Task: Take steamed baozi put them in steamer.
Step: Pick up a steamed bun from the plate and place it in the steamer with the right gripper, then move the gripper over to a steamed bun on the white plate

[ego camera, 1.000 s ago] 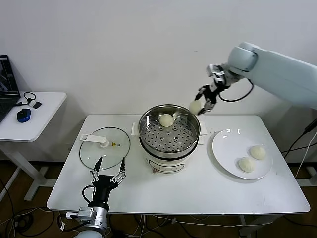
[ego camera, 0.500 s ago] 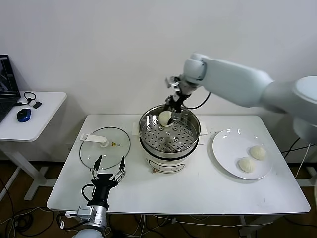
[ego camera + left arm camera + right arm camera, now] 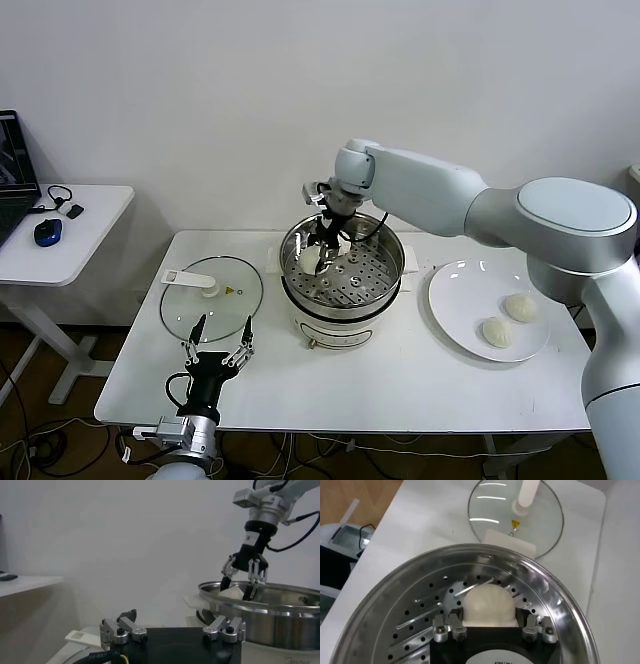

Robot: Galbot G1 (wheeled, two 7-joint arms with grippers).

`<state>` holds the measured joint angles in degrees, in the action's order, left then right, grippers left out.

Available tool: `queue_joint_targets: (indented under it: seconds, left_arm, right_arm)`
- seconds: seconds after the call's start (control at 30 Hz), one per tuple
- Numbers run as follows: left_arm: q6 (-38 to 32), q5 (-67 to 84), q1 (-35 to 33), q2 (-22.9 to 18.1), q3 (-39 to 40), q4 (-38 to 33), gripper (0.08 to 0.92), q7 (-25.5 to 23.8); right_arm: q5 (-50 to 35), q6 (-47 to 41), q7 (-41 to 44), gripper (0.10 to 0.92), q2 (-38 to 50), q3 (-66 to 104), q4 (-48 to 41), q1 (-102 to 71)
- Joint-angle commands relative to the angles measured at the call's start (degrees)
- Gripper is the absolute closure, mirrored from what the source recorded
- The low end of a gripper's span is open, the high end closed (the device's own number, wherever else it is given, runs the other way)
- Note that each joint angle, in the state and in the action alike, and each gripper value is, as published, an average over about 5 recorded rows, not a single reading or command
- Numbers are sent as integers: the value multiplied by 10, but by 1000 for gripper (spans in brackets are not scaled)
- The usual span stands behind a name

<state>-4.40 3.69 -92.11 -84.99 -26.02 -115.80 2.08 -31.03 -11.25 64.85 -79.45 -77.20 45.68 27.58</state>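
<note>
head view, left to right: side table point(image 3: 95, 215) with a blue mouse point(image 3: 47, 232); glass lid point(image 3: 211, 297) flat on the white table point(image 3: 400, 395); left gripper point(image 3: 217, 350) parked low at the near edge, fingers spread wide, holding nothing. steamer point(image 3: 385, 280) mid-table. right gripper point(image 3: 320, 250) reaches down into its left side, jaws wide and clamped on a baozi point(image 3: 310, 259); right wrist view shows this bun point(image 3: 488, 605) between the fingers, at or just above the perforated floor. only this bun can be made out in the basket. plate point(image 3: 450, 305) to the right holds two more baozi point(image 3: 509, 320), just beside each other.

risks: bun sits close to the steamer wall, so on release it could roll or stick to a finger pad; the withdrawing fingers could clip the rim.
</note>
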Motion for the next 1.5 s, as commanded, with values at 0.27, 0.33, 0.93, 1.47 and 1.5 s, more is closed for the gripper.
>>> queue_joint_targets:
  seconds: [0.27, 0.33, 0.93, 1.47, 1.5]
  left_arm:
    - [0, 0, 0, -3, 2, 3, 177, 0]
    - [0, 0, 0, -3, 3, 3, 177, 1]
    - [1, -1, -1, -4, 6, 2, 177, 1]
    - [4, -6, -2, -2, 14, -3, 177, 2]
    - [4, -6, -2, -1, 14, -4, 177, 2]
  right_arm:
    - [19, 3, 0, 354, -20, 7, -21, -23]
    - [22, 5, 0, 351, -19, 7, -21, -23]
    - [3, 11, 0, 203, 36, 5, 53, 21]
    - [-2, 42, 14, 203, 330, -45, 264, 160]
    - [2, 46, 15, 203, 349, -45, 267, 161]
